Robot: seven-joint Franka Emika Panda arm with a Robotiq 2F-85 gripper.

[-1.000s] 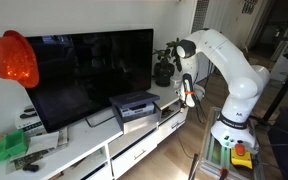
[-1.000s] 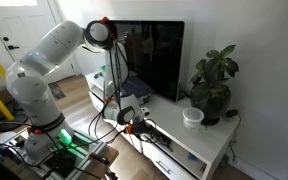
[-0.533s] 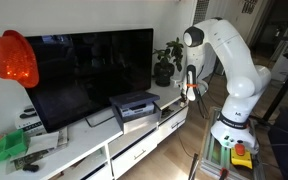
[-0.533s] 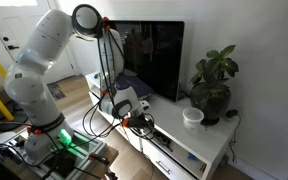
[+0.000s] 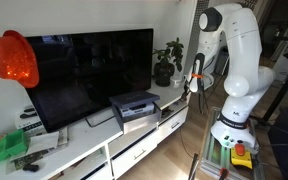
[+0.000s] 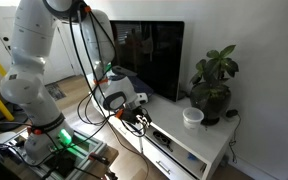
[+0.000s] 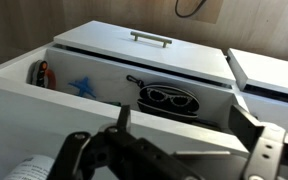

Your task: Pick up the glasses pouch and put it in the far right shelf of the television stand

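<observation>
Gripper (image 7: 181, 118): jaws apart, nothing between. Has drawn back and risen from television stand (image 5: 134, 152) within last second. Glasses pouch (image 7: 169, 97) at gripper's 12 o'clock, lying flat inside far right shelf (image 7: 89, 72), untouched. Blue shape (image 7: 82, 87) and red item (image 7: 42, 73) at pouch's 9 o'clock. Judgement: placement looks done; only retreat left.

Inside the far right shelf (image 7: 104, 68), the glasses pouch (image 7: 169, 97).
</observation>
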